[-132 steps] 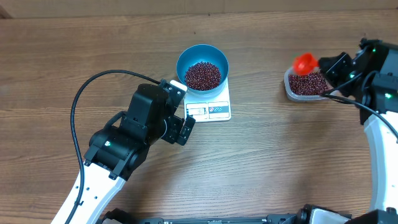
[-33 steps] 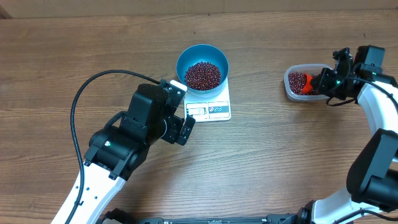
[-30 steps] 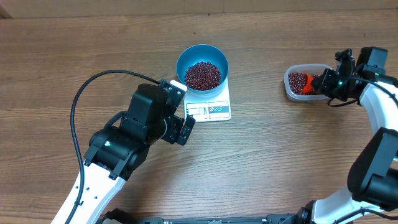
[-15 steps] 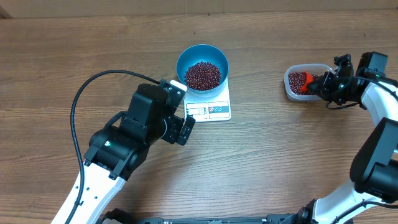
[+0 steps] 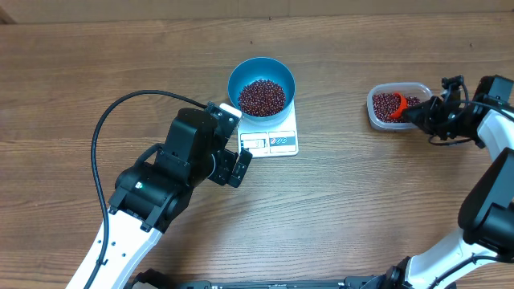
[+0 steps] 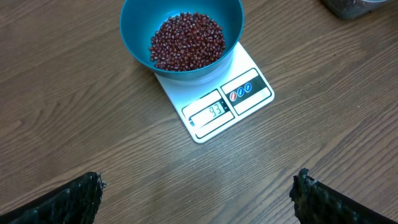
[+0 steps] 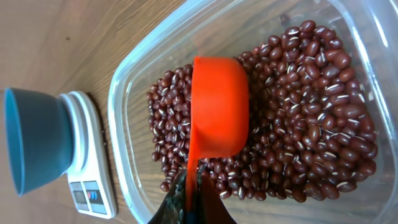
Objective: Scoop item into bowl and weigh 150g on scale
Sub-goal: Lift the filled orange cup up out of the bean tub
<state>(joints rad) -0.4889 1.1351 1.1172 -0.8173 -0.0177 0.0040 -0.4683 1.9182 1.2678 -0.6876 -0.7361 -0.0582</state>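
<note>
A wood-grain table [image 5: 361, 201] carried everything. The white scale [image 6: 249, 93] sat mid-table with the blue bowl [image 6: 132, 25] on it, part-filled with beans [image 6: 186, 40]; more lay in the clear tub [image 7: 134, 81] well to the right. The right jaws pinched the thin handle of the orange scoop [image 7: 221, 112], its cup resting on the tub's beans. The left jaws stood spread wide and empty near the scale. The beans looked light, hard and apt to roll: best lifted in a level scoop, held by its stiff handle.
</note>
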